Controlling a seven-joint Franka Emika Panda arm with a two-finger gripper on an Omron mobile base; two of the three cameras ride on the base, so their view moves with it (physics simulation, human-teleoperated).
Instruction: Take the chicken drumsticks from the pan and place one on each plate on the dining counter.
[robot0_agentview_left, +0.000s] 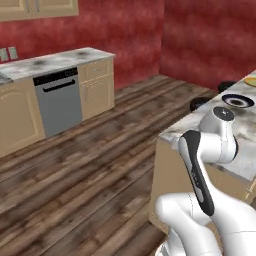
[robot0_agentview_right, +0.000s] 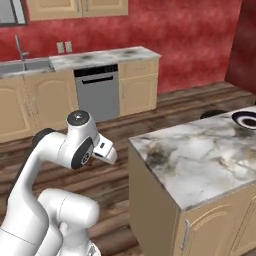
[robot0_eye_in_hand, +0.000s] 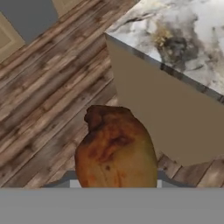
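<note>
Drumstick (robot0_eye_in_hand: 116, 148) sat clamped in the gripper (robot0_eye_in_hand: 116, 183), jaws partly closed on it. It hung over floor beside the dining counter (robot0_eye_in_hand: 183, 39) corner, presumably bound for the dark-rimmed plate (robot0_agentview_right: 246, 119).

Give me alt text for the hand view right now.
A glossy reddish-brown chicken drumstick sits close to the camera in the gripper, hanging over the dark wood plank floor. Beyond it stands the corner of the marble-topped dining counter with its light wood side.
</note>
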